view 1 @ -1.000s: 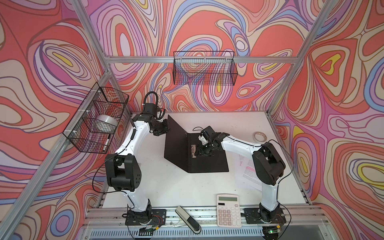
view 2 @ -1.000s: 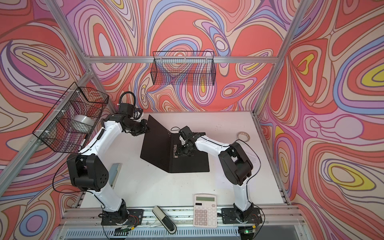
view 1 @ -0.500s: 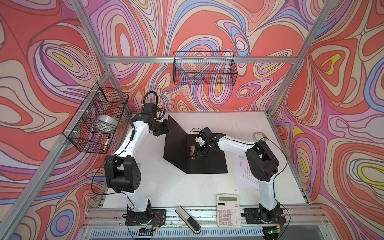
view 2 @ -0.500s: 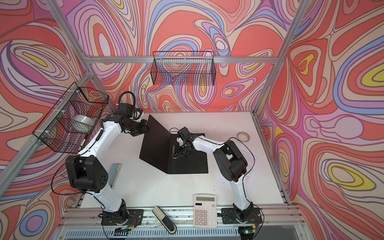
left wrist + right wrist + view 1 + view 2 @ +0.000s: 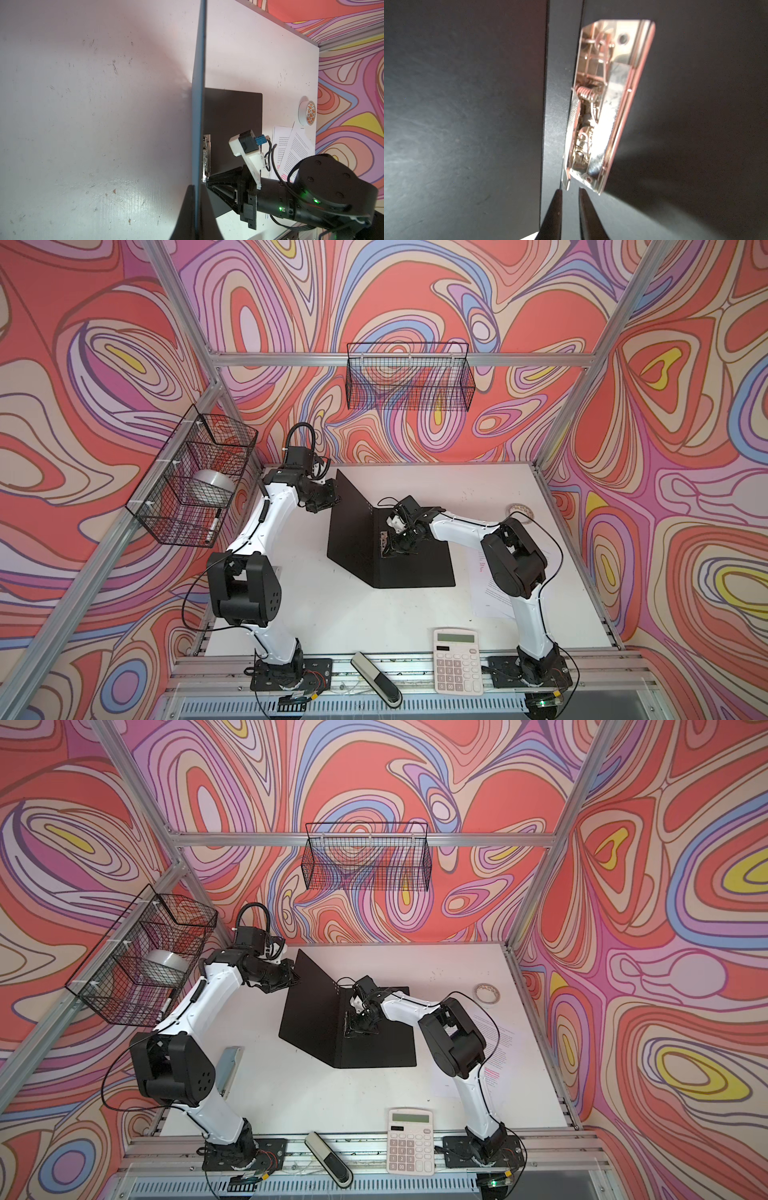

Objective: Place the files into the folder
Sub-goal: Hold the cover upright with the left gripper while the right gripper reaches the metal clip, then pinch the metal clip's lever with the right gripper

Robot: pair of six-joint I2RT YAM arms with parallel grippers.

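My left end effector (image 5: 196,188) is clamped shut on the free edge of the folder (image 5: 419,568), holding its cover steeply up in the middle of both top views so the black inside is open to my other arm. The folder's other half lies flat on the tabletop (image 5: 353,614).

My right end effector (image 5: 570,190) is down at the spine. Its fingers are nearly together with only a slim gap, and the near corner of the metal spine clip (image 5: 598,108) sits right at their tips. I cannot tell whether they have hold of it. I judge the aim is to lift that clip so sheets can slide beneath it.

The files (image 5: 291,145) lie on the tabletop just beside the folder's flat half, at the right of both top views. They are partly under my right arm, untouched and not yet in the folder.

Counting:
- 1 folder and 1 clip.
- At least 2 sheets, overlapping askew; any more I cannot tell.
- 1 white calculator (image 5: 459,659) at the lower middle.
- 1 tape roll (image 5: 519,512) near the tabletop's right edge.
- 2 wire baskets (image 5: 409,377) on the walls, 1 at the upper middle and 1 at the left.
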